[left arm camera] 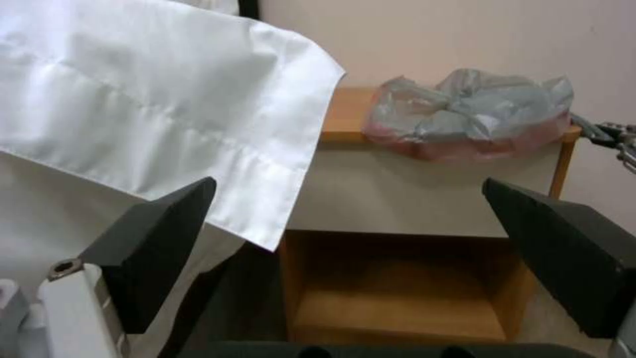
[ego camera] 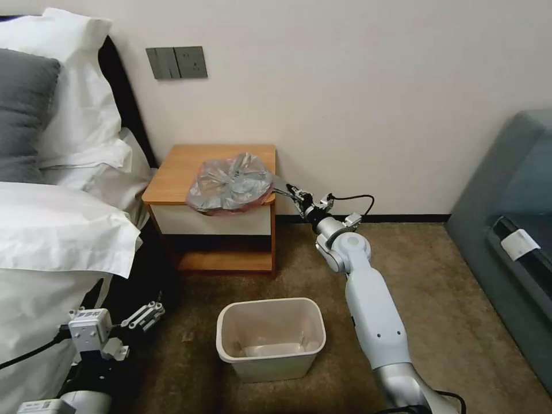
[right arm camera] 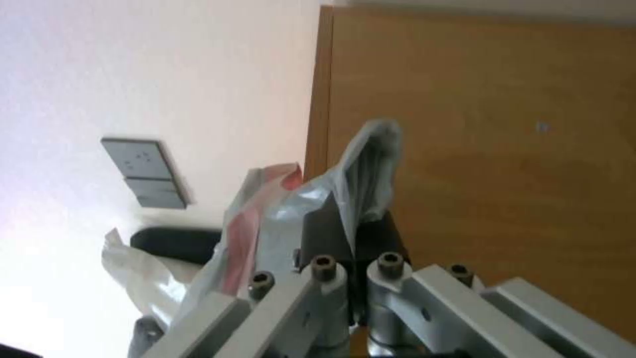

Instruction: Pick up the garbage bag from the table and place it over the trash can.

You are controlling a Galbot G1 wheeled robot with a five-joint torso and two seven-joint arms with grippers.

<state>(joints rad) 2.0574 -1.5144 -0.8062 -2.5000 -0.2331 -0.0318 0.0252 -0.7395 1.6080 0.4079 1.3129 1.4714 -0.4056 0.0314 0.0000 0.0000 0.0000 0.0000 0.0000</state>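
The garbage bag (ego camera: 233, 183) lies crumpled on the right front part of the table (ego camera: 178, 167), grey and translucent with a pinkish-red edge hanging over the front. My right gripper (ego camera: 283, 190) reaches to the table's right edge; in the right wrist view it (right arm camera: 353, 233) is shut on a fold of the garbage bag (right arm camera: 367, 164), with the table's wood (right arm camera: 497, 124) behind it. On the carpet in front of the table stands the trash can (ego camera: 276, 363), cream-coloured. My left gripper (ego camera: 146, 316) hangs low beside the bed, open (left arm camera: 349, 184), facing the garbage bag (left arm camera: 470, 107) and table (left arm camera: 345, 114).
The bed with its white sheet (ego camera: 57, 230) and pillows (ego camera: 69, 86) presses against the table's left side, and the sheet (left arm camera: 166, 99) hangs close to my left gripper. A grey sofa stands at the right. Bare carpet (ego camera: 437, 270) lies between it and my right arm.
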